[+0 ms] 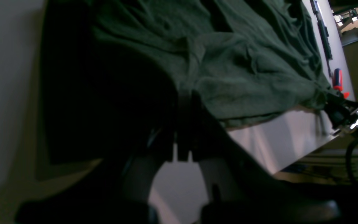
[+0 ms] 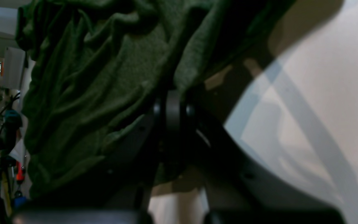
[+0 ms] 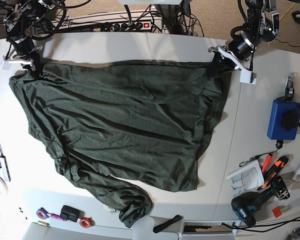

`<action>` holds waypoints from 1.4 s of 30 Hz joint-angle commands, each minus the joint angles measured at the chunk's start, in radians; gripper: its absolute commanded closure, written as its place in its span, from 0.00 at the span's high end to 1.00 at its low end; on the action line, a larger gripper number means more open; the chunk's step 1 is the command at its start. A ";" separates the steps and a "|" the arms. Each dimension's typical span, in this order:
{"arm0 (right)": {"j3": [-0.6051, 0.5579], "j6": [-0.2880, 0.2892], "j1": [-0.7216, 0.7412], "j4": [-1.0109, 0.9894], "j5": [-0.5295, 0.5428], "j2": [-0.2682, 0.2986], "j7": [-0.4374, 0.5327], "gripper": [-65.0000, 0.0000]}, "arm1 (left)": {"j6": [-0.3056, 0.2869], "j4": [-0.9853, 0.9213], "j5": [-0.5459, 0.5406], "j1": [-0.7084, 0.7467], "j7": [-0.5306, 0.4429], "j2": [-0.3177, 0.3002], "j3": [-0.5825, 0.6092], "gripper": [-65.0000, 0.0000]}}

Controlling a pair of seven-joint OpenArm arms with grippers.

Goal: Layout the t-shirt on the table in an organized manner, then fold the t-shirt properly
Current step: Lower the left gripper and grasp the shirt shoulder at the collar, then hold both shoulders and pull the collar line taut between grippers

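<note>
A: Where was the t-shirt (image 3: 120,125) at that point?

B: Spread wide over the table (image 3: 140,47), rumpled with long creases, one sleeve bunched in a heap near the front edge. Its far hem ran nearly straight between the two arms.

A: And the grippers?

B: The left gripper (image 3: 216,66) sat at the far corner of the cloth on the base view's right, fingers clenched on the t-shirt; its wrist camera showed the dark fingers (image 1: 183,102) pressed together with green fabric at their tips. The right gripper (image 3: 34,67) was at the opposite far corner, also clamped on the t-shirt (its wrist view showed knit cloth draped over the closed fingers (image 2: 174,109)).

A: Anything else nearby?

B: A blue pouch (image 3: 284,118) lay well apart from the garment on the right side, with a drill (image 3: 252,202) and orange-handled tools (image 3: 271,167) nearer the front. A power strip (image 3: 125,25) ran along the back.
</note>
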 commanded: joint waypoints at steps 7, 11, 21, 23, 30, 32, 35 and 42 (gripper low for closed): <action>0.003 0.040 -0.005 0.013 0.038 0.046 0.002 0.00 | -0.009 0.014 0.120 -0.003 -0.016 -0.013 -0.002 0.56; 0.003 0.041 -0.005 0.013 0.047 0.043 0.000 0.00 | 0.032 0.014 0.163 -0.003 -0.023 -0.013 -0.002 0.60; 0.003 0.041 -0.005 0.013 0.048 0.043 0.000 0.00 | 0.154 0.014 0.276 -0.006 -0.065 -0.014 -0.002 0.60; 0.003 0.041 -0.005 0.013 0.048 0.043 0.000 0.00 | 0.148 0.014 0.251 -0.006 -0.063 -0.014 -0.009 0.60; 0.003 0.043 -0.005 0.013 0.048 0.043 0.000 0.00 | 0.033 0.014 0.079 -0.008 -0.046 -0.013 -0.145 0.60; 0.003 0.043 -0.005 0.013 0.048 0.043 0.000 0.00 | 0.013 0.014 0.044 -0.007 -0.036 -0.014 -0.190 0.60; 0.003 0.043 -0.005 0.013 0.048 0.043 0.000 0.00 | -0.006 0.014 0.004 -0.005 -0.032 -0.014 -0.240 0.60; 0.003 0.043 -0.005 0.013 0.047 0.043 0.000 0.00 | 0.031 0.014 -0.019 -0.005 0.007 -0.013 -0.243 0.60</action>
